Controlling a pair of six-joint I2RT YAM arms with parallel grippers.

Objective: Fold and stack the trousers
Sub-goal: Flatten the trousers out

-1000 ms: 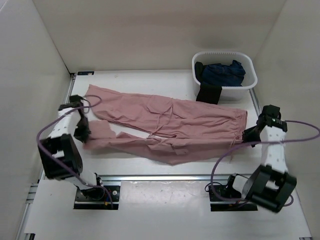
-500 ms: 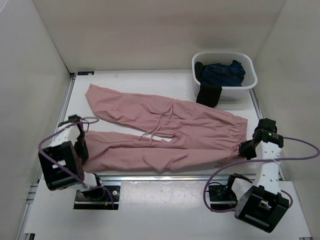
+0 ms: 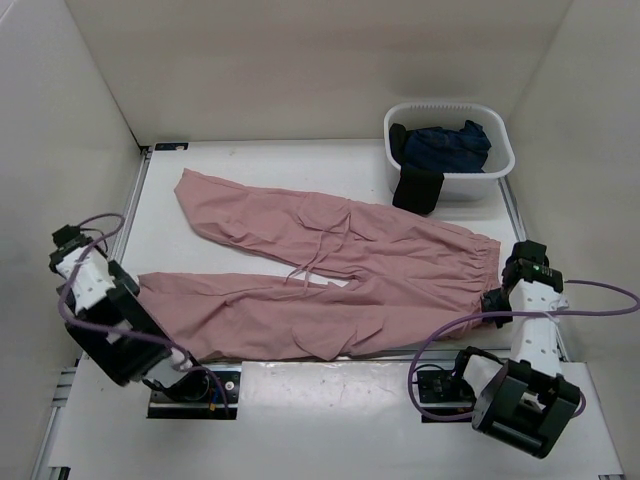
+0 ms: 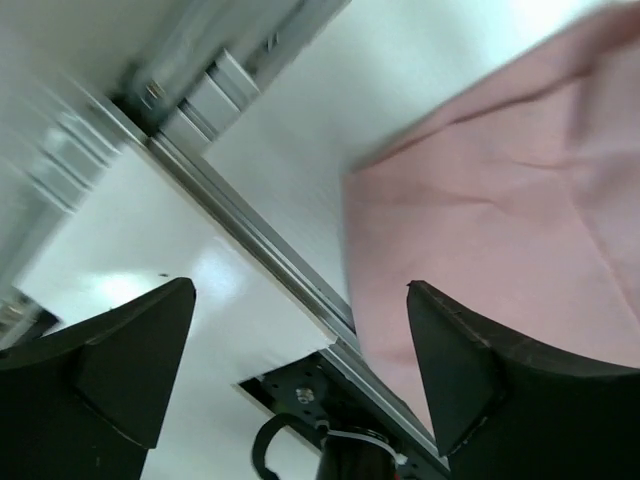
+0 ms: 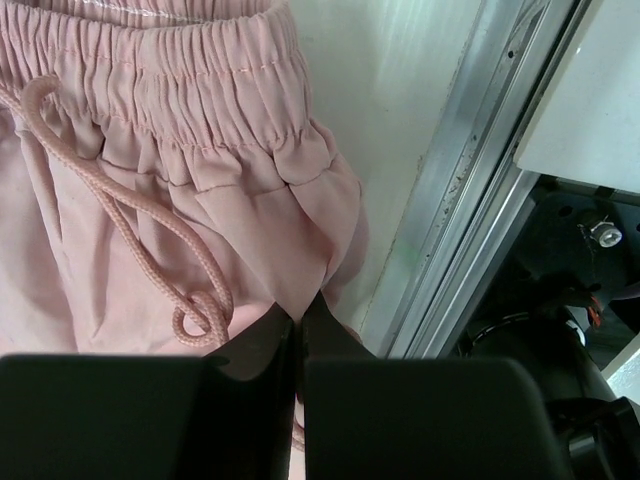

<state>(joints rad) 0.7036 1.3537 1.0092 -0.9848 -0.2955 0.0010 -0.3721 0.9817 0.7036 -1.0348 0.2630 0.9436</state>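
Note:
The dusty-pink trousers (image 3: 330,250) lie spread on the white table, waist at the right and both legs reaching left. The near leg's hem (image 4: 500,200) rests by the front rail. My left gripper (image 4: 300,285) hangs open and empty just left of that hem, and the left arm (image 3: 85,275) is drawn back to the table's left edge. My right gripper (image 5: 300,310) is shut on the near corner of the gathered waistband (image 5: 200,70), beside the looped drawstring (image 5: 150,220). From above, it sits at the trousers' right end (image 3: 493,300).
A white basket (image 3: 500,165) stands at the back right with a dark navy garment (image 3: 445,145) inside and a black garment (image 3: 415,190) draped over its front rim. Metal rails (image 3: 330,355) run along the front and right table edges. Walls close in both sides.
The left gripper opened and let go of the near leg's hem, then pulled back to the left edge. That leg now lies stretched flat. The right gripper drew the waistband slightly nearer.

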